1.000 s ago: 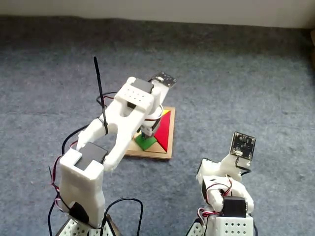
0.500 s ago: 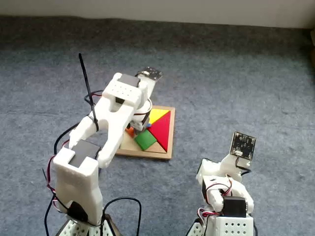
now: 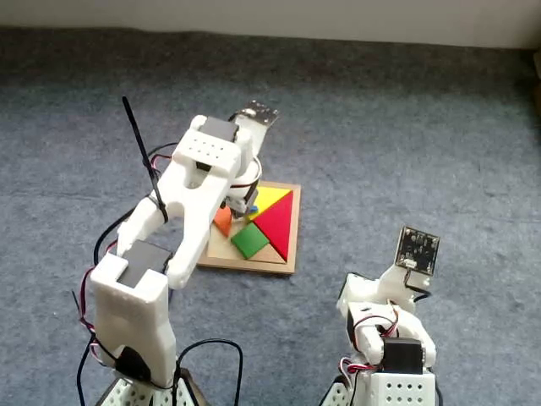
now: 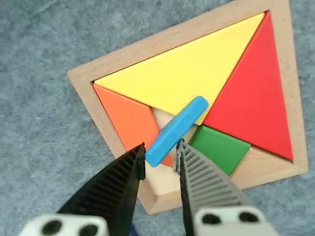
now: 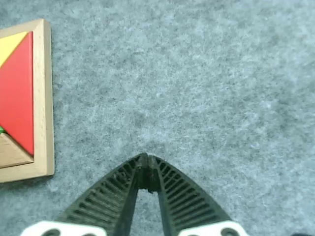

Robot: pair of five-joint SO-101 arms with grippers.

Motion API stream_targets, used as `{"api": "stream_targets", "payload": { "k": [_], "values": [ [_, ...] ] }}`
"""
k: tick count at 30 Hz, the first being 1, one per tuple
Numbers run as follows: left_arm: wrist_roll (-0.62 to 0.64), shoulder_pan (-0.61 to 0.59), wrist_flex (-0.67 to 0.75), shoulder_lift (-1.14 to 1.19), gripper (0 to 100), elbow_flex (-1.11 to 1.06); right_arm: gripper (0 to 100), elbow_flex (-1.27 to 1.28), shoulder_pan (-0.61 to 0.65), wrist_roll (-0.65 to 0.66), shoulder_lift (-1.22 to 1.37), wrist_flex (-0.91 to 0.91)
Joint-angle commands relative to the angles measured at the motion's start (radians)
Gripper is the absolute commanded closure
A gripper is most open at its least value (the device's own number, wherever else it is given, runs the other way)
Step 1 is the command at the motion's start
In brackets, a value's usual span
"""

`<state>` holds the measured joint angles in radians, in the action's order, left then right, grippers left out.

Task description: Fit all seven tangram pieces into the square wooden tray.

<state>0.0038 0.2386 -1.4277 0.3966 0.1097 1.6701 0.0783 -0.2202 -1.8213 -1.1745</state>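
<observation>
Fingertips of the left gripper (image 4: pixel 160 155) pinch one end of the blue flat wooden tangram piece (image 4: pixel 176 131), which stands on edge between narrowly parted jaws. Below it lies the square wooden tray (image 4: pixel 81 81): orange piece (image 4: pixel 123 115) and green square (image 4: pixel 220 150) nearest the tips, large yellow triangle (image 4: pixel 182 73) and red triangle (image 4: pixel 251 103) beyond. The right gripper (image 5: pixel 147 172), closed on nothing, hangs over grey carpet (image 5: pixel 197 73).
</observation>
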Motion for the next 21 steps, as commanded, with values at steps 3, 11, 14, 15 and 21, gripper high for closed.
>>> {"api": "stream_targets", "payload": {
  "k": [3,11,14,15,21],
  "values": [
    [0.009,-0.013,-0.005,-0.008,87,0.05,99.5,0.143,-0.012,0.009,-0.013,0.018],
    [0.009,-0.013,0.002,-0.008,87,0.042,99.5,0.143,-0.012,0.009,-0.013,0.018],
    [0.011,-0.013,0.0,-0.008,85,0.041,99.5,0.143,-0.012,0.009,-0.013,0.018],
    [0.021,-0.013,-0.002,-0.007,83,0.041,99.5,0.143,-0.012,0.009,-0.013,0.018],
    [0.155,-0.071,0.002,-0.008,71,0.048,99.5,0.143,-0.012,0.009,-0.013,0.018]
  ]
}}
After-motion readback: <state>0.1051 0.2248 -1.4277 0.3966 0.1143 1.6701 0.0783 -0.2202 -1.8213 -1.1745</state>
